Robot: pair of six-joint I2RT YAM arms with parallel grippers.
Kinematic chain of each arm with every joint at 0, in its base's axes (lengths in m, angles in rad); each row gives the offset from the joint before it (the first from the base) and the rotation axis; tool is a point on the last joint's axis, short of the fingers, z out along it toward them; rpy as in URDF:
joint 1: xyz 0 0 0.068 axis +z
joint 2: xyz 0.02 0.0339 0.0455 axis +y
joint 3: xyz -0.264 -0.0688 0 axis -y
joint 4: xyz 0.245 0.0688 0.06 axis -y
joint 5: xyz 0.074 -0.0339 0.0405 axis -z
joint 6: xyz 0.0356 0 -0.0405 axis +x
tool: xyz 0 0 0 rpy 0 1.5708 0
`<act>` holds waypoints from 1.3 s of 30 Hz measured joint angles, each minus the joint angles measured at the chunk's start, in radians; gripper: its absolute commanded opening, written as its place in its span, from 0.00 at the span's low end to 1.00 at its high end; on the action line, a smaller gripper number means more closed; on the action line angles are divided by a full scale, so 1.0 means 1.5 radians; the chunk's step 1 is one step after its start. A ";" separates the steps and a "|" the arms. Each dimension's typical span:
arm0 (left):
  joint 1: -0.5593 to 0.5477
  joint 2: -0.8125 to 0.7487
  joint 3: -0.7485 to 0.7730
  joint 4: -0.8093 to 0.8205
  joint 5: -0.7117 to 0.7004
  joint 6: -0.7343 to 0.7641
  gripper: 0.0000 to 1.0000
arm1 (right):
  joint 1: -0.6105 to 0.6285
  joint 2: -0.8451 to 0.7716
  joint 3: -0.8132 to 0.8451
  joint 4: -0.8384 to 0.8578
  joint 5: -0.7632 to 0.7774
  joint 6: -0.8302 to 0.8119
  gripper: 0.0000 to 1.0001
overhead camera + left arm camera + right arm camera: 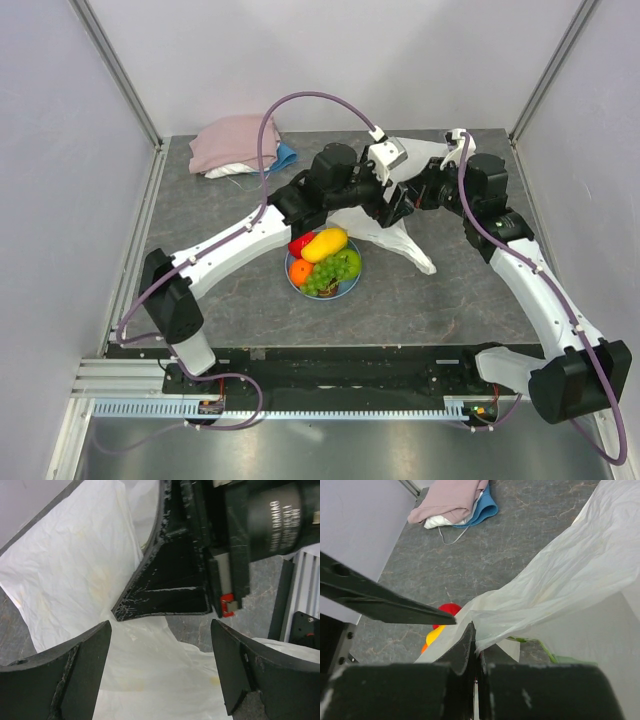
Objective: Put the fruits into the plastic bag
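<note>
The fruits sit heaped on a light-blue plate (346, 291): red apple (299, 243), yellow mango (324, 244), orange (301, 271), green apple (346, 263) and grapes (321, 279). The white plastic bag (405, 243) lies just right of the plate, under both grippers. My right gripper (476, 630) is shut on an edge of the bag (570, 580), holding it raised. The red apple (448, 609) and mango (434, 635) show beyond it. My left gripper (161, 640) is open and empty, right above the bag (75, 570) and close to the right gripper. Both grippers meet near the bag's top (400, 200).
A folded pink cloth (232, 143) with a blue and white piece under it lies at the back left; it also shows in the right wrist view (452, 497). Enclosure walls rise on three sides. The arms' mounting rail runs along the near edge.
</note>
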 measured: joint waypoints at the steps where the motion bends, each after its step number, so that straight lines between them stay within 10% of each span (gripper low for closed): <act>1: 0.000 0.007 0.003 -0.002 -0.004 0.000 0.88 | 0.000 0.001 0.000 0.000 0.000 -0.001 0.00; 8: 0.000 0.042 0.004 -0.046 -0.044 0.004 0.83 | 0.001 0.002 0.000 -0.005 0.007 -0.010 0.00; 17: 0.000 0.042 -0.028 -0.060 -0.094 0.022 0.48 | 0.003 0.019 0.000 -0.005 0.020 -0.010 0.00; 23: 0.000 0.034 -0.042 -0.059 -0.111 0.032 0.06 | 0.004 0.023 0.000 -0.004 0.025 -0.006 0.02; 31: -0.001 0.029 -0.048 -0.067 -0.107 0.035 0.02 | 0.005 0.026 -0.001 0.004 0.034 -0.001 0.60; 39: 0.065 0.049 0.046 -0.127 0.023 -0.033 0.01 | 0.005 -0.061 -0.023 0.023 0.028 -0.023 0.73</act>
